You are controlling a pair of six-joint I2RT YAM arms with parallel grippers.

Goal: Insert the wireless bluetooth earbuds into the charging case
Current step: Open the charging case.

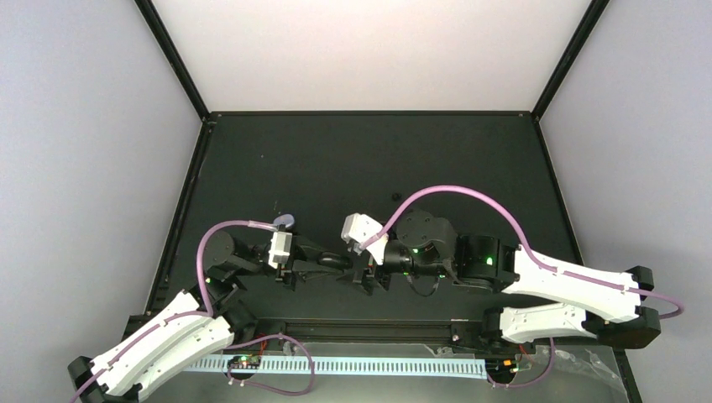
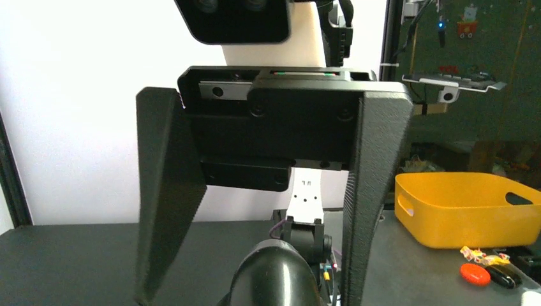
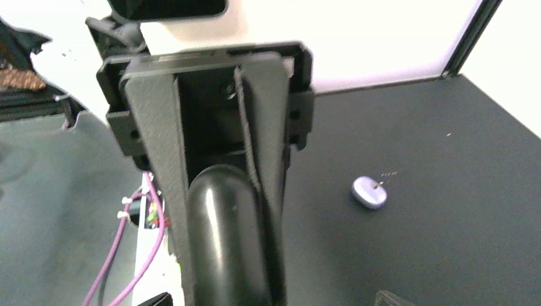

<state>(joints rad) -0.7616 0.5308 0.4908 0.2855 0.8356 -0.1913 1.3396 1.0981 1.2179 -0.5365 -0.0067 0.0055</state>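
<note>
A glossy black oval charging case (image 1: 336, 262) hangs above the table's near middle, between the two grippers. My right gripper (image 1: 357, 267) is shut on it; in the right wrist view its fingers (image 3: 159, 191) press both sides of the case (image 3: 223, 242). My left gripper (image 1: 321, 265) is open, its fingers (image 2: 167, 204) standing wide on either side of the case's end (image 2: 277, 277) without touching it. A lilac oval case (image 1: 284, 221) lies shut on the table and also shows in the right wrist view (image 3: 369, 192). A tiny dark speck (image 1: 395, 197) may be a bud. No other buds show.
The black table (image 1: 470, 159) has white walls at the back and sides. Past the table's right side, the left wrist view shows a yellow bin (image 2: 466, 213) and a small red thing (image 2: 475, 273).
</note>
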